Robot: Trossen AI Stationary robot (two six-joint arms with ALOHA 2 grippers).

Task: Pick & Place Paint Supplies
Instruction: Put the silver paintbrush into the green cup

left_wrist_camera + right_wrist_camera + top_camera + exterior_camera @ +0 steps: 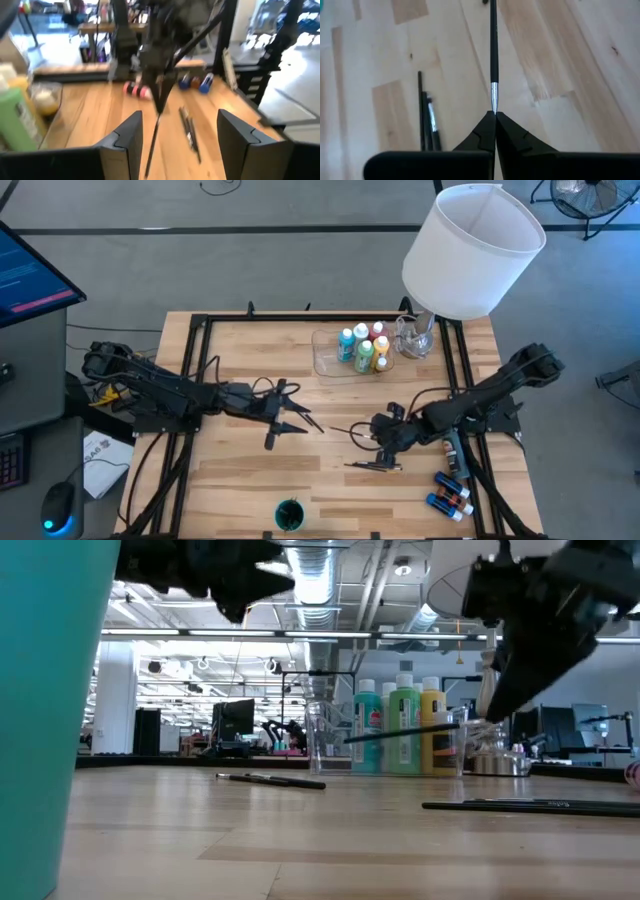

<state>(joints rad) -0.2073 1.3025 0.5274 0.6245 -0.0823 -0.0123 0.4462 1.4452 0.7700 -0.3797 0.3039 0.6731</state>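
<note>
My right gripper [383, 436] hangs above the table's middle right, shut on a thin dark brush [400, 731]. My left gripper [290, 417] waits open at the table's middle left, facing the right gripper [160, 92], nothing between its fingers [125, 145]. Three more brushes [375, 467] lie flat on the wood below the right gripper, and another brush [270, 779] lies farther left. Several white-capped paint bottles [362, 348] stand in a clear tray [325, 362] at the far middle. Small bottles [450, 495] lie on their sides near the right front corner. My right gripper pinches the brush at its bristle end, between the two fingertips [506, 131]; the silver ferrule [493, 96] shows just beyond them. The fingers slant down toward the table's left, in line with the brush. The brush sticks out past them, nearly level and lifted clear of the table.
A teal cup [290, 515] stands at the near edge. A big white lampshade [470, 250] hangs over the far right corner, above a glass jar [415, 338]. Black frame rails [190, 380] run along the table's sides. Bare wood lies between the grippers and the tray.
</note>
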